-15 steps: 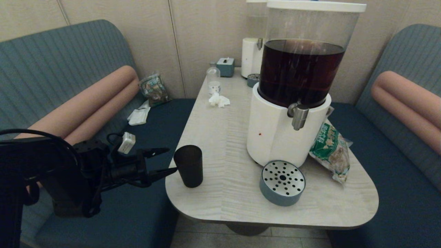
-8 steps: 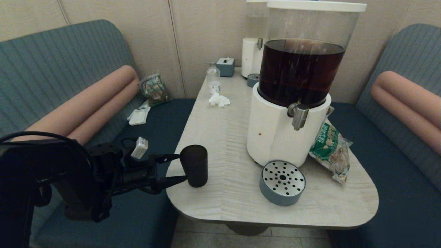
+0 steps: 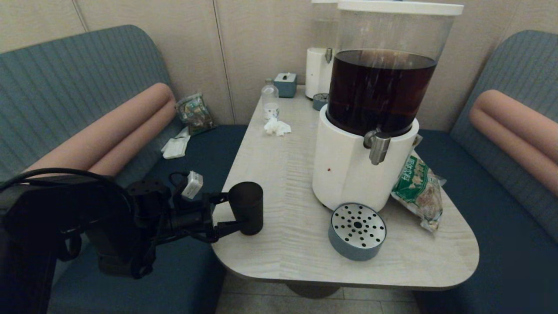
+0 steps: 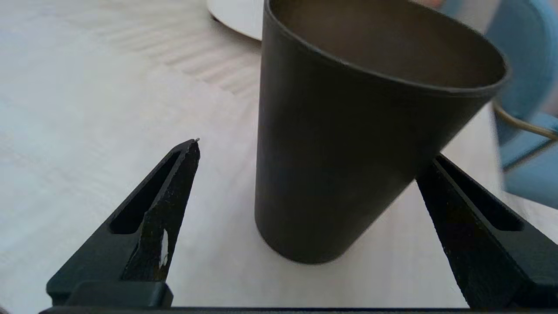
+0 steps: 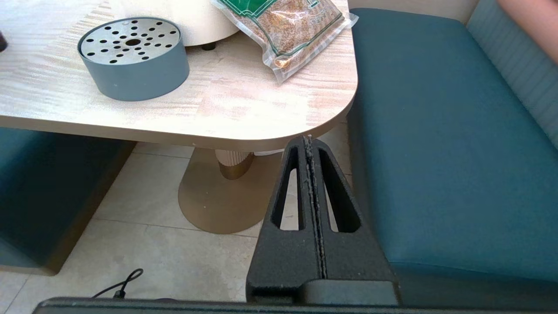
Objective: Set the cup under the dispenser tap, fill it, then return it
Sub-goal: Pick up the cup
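Observation:
The black cup point(image 3: 247, 208) stands near the table's front left edge, empty inside point(image 4: 375, 52). My left gripper point(image 3: 233, 211) reaches in from the left at cup height, open, with the cup between its fingers. In the left wrist view the gripper point(image 4: 311, 152) has one finger point(image 4: 462, 209) against the cup wall and the other finger point(image 4: 174, 183) well apart from it. The silver dispenser tap point(image 3: 378, 147) sticks out of the big white-based dispenser point(image 3: 346, 174) of dark drink, far to the cup's right. My right gripper point(image 5: 308, 139) is shut, parked low off the table's front right corner.
A round grey drip tray point(image 3: 357, 231) with a perforated metal top sits below and in front of the tap. A green snack bag point(image 3: 416, 187) leans beside the dispenser. A clear bottle point(image 3: 270, 101), tissue point(image 3: 277, 126) and smaller dispenser point(image 3: 318, 72) stand at the far end.
My left arm has moved right over the table edge. The cup slid a little to the right with it, and the open fingers now straddle it.

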You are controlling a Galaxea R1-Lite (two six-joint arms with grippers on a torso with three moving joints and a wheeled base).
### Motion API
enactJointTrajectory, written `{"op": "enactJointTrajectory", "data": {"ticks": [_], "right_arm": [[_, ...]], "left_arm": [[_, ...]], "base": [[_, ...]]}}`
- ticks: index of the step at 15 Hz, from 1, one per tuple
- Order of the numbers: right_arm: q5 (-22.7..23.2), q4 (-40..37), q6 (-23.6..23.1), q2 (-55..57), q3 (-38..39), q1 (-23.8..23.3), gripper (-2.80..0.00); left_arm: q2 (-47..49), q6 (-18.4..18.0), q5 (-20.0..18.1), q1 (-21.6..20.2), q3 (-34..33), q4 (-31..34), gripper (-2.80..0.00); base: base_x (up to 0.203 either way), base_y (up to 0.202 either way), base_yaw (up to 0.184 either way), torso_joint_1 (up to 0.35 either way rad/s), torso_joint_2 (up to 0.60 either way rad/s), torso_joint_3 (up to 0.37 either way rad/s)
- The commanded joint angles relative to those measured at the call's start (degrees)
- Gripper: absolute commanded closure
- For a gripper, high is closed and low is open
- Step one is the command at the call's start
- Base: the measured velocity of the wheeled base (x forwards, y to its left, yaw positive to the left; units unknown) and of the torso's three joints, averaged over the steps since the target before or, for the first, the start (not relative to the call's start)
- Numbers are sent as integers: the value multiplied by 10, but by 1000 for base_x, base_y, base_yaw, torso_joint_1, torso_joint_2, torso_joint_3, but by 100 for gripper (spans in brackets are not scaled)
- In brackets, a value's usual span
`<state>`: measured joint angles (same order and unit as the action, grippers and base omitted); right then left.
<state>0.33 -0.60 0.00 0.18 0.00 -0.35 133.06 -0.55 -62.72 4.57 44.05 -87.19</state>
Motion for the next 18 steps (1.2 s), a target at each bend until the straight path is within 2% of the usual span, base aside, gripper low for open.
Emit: {"op": "enactJointTrajectory", "data": {"ticks": [1, 5, 18], "right_arm": [[0, 0, 0, 0, 0, 0, 0], [0, 0, 0, 1, 0, 0, 0], [0, 0, 1, 0, 0, 0, 0]], "left_arm": [[15, 4, 9, 9, 21, -5, -280], [21, 7, 27, 17, 27, -5, -280], [-2, 8, 32, 22, 17, -5, -280]], "base": [[0, 0, 0, 0, 0, 0], [0, 0, 0, 0, 0, 0], [0, 0, 0, 0, 0, 0]]}}
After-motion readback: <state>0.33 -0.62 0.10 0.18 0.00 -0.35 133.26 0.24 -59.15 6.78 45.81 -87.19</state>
